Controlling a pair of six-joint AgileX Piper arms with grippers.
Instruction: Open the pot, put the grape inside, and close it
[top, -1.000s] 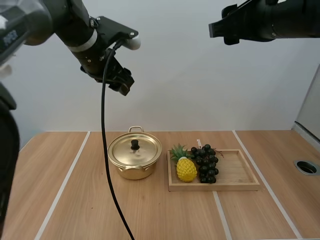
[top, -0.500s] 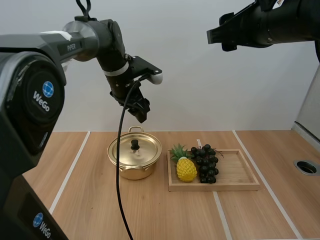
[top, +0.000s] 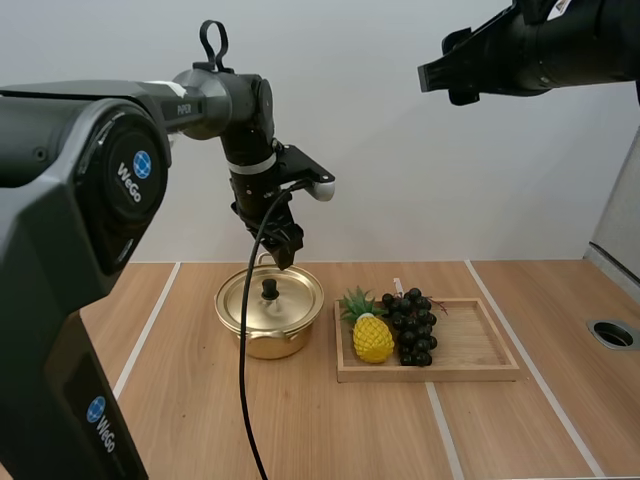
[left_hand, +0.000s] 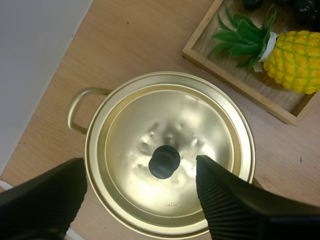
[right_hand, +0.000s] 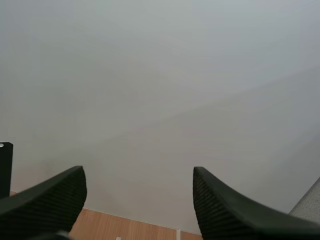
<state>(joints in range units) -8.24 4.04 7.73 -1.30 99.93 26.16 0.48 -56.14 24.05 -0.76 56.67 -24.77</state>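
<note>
**Left gripper** (left_hand: 140, 165): jaws apart, ribbed inner faces turned to each other, nothing btwn them. Points down, hanging above the pot and clear of it.

**Knob** (left_hand: 165, 161): black, round, at lid ctr. Lies straight below the jaw gap, one finger to either side, a touch nearer one finger than the other. Round, so no long axis to match and any jaw angle serves. Key relation: knob is under the gap, not off to a side. Judged: next move calls for a near-vertical drop w/ a slight sideways trim, then a pinch on the knob.

**Lid** (left_hand: 195, 125): gold, domed, seated flat on the rim. Pot is closed, step 1 not yet done.

**Pot** (top: 268, 343): gold, loop handles, upright on the table (top: 300, 430).

**Tray** (top: 470, 345): wooden, just beside the pot, on the side twd the right arm.

**Grapes** (top: 410, 325): dark bunch lying in the tray, untouched. Pineapple (top: 373, 338) sits btwn grapes and pot, touching or nearly touching the bunch.

**Right gripper** (right_hand: 135, 175): jaws apart, empty. Held high, well apart from pot and tray, facing the wall.

**Nearer arm**: left for the lid, by a wide margin. For the grapes, judged: right arm's side, since the tray lies twd it.
</note>
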